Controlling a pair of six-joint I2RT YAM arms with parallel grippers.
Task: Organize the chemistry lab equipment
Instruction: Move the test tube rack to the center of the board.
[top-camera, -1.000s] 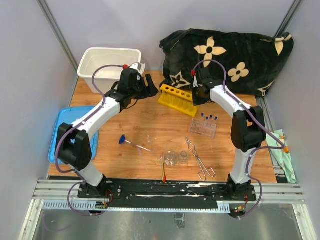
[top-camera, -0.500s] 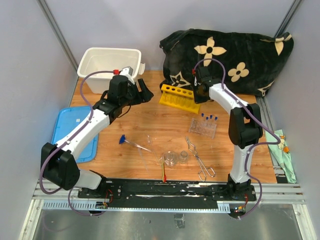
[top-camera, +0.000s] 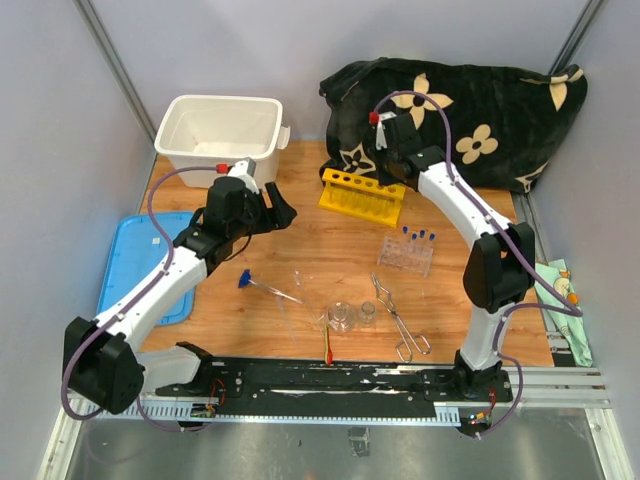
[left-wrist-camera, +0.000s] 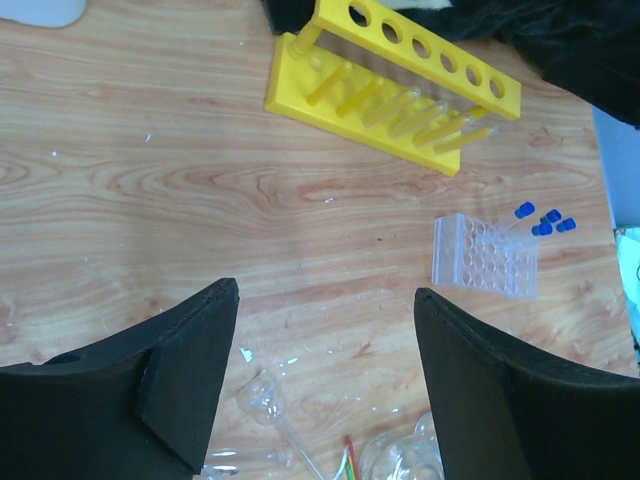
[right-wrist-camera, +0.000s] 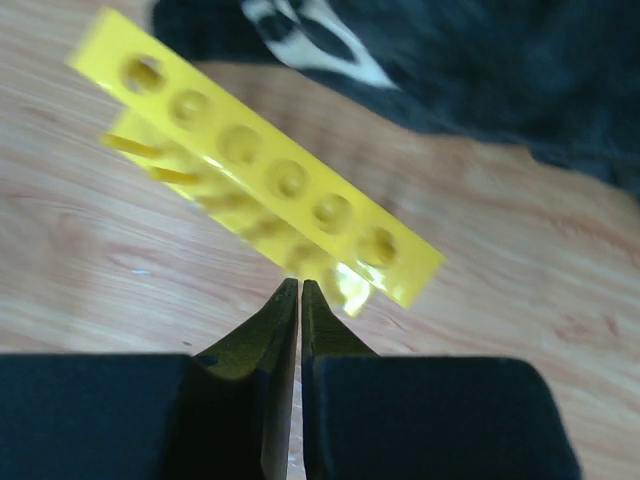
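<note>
At table's far side, yellow rack (top-camera: 362, 196) seen just beside black cloth (top-camera: 500, 110). Right gripper (right-wrist-camera: 299, 288) pressed fully together, empty, near rack. Left gripper (left-wrist-camera: 322, 292) spread wide, nothing held.

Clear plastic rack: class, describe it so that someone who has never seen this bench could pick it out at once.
On the wooden table, look between the yellow holed tube rack and the metal tongs. The clear plastic rack is the only see-through gridded block, with blue-capped tubes at its far edge.
</note>
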